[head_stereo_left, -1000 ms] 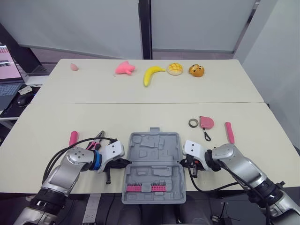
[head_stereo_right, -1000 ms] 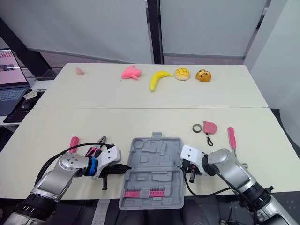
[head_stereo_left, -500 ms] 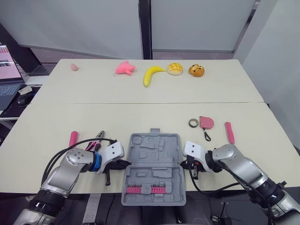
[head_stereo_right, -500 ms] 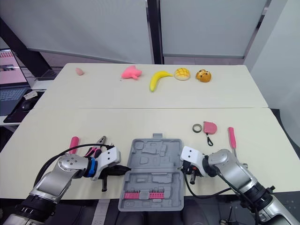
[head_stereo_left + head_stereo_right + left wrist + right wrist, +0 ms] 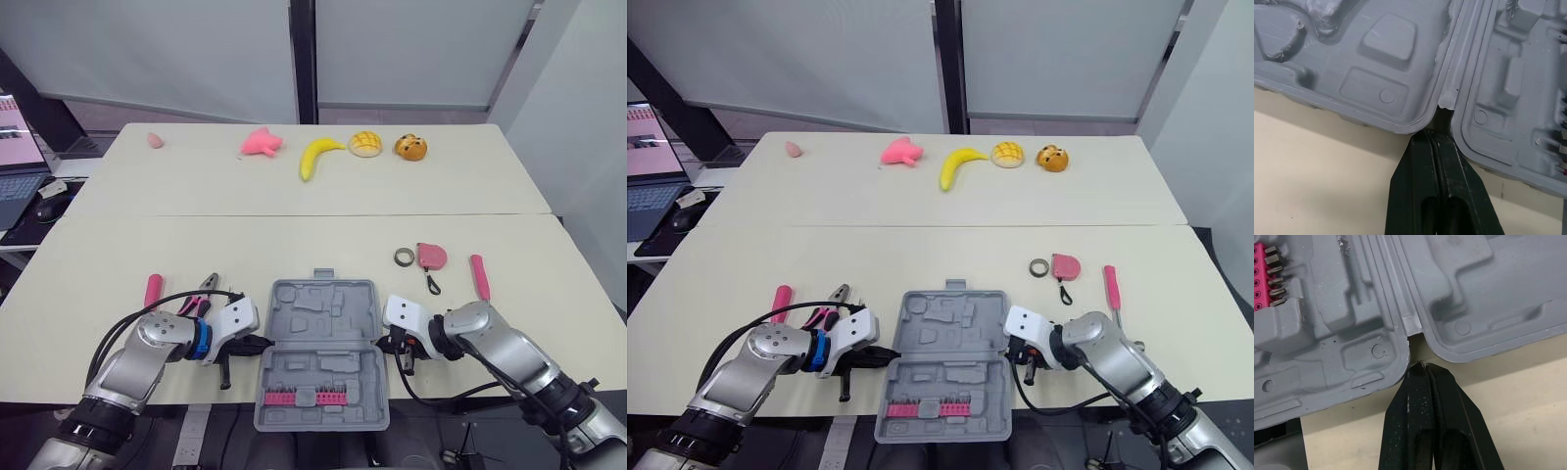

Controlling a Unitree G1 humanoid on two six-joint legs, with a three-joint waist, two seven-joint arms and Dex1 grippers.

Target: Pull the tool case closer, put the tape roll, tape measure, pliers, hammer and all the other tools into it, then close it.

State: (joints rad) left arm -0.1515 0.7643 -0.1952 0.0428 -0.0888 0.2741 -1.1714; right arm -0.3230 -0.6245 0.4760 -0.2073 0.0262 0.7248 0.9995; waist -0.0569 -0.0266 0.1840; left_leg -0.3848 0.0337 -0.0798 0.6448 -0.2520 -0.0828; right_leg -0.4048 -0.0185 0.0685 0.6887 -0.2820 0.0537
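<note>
Cream tabletop (image 5: 294,240) is stretching away beneath me, and the open grey plastic tool case (image 5: 323,305) is lying at the bottom centre of the frame, its near half reaching the table's front edge. A pink rack of screwdriver bits (image 5: 305,395) is sitting in that near half. My left gripper (image 5: 1431,134) is pressing its two black fingers flat together, tips nosing into the hinge notch on the case's left side. My right gripper (image 5: 1422,366) is doing the same on the right side, fingers closed on nothing, tips just at the notch.

Just left of my left gripper, the pink-handled pliers (image 5: 203,291) are lying on the table, with a short pink-handled tool (image 5: 153,290) further left. Right of centre, the small grey tape roll (image 5: 403,257) is touching the pink tape measure (image 5: 431,256), and a pink-handled screwdriver (image 5: 479,277) is lying to the right of them.

Along the top, a pink toy (image 5: 261,143), yellow banana (image 5: 315,156) and two bread rolls (image 5: 365,143) are lining the far table.
</note>
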